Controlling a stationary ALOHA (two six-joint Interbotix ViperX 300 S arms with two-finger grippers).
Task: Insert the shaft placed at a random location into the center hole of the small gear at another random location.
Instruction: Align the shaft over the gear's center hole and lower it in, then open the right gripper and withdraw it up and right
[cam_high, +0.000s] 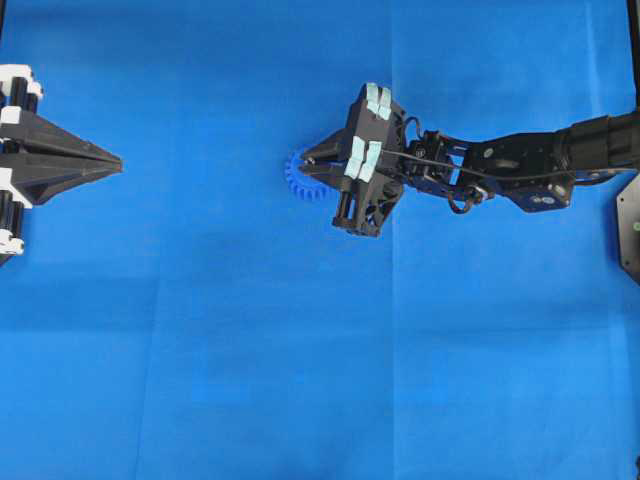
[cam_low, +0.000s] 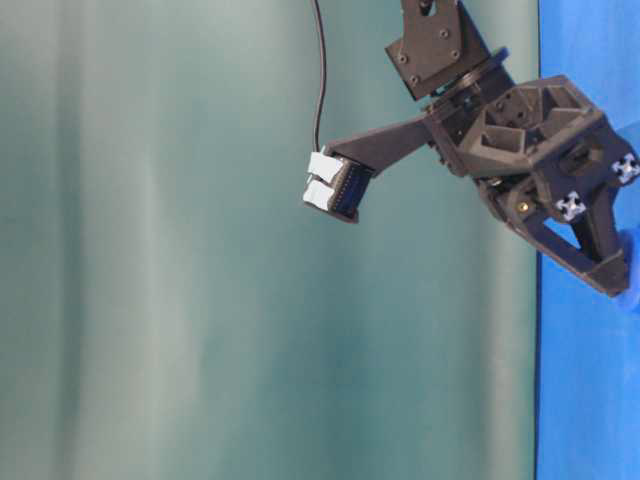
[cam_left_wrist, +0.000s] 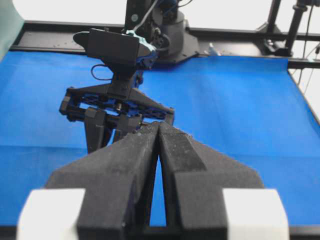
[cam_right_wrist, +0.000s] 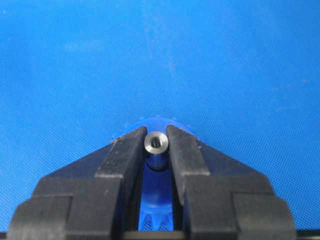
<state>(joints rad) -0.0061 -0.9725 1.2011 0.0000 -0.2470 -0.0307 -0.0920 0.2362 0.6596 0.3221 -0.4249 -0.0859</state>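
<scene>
Right now the right gripper (cam_right_wrist: 156, 145) is pinching the shaft (cam_right_wrist: 155, 143) between its two black fingers (cam_right_wrist: 122, 157), the pin's shiny round end facing the wrist camera, and it is hanging directly over the small gear (cam_right_wrist: 156, 187), whose blue teeth are peeking out around and below the jaws; the center hole is lying hidden behind the pin. Overhead, the gear (cam_high: 303, 181) is sitting on the blue cloth (cam_high: 200, 330) just left of middle, while the left gripper (cam_high: 112, 160) is resting well apart at the left edge, fingers pressed together on nothing.
</scene>
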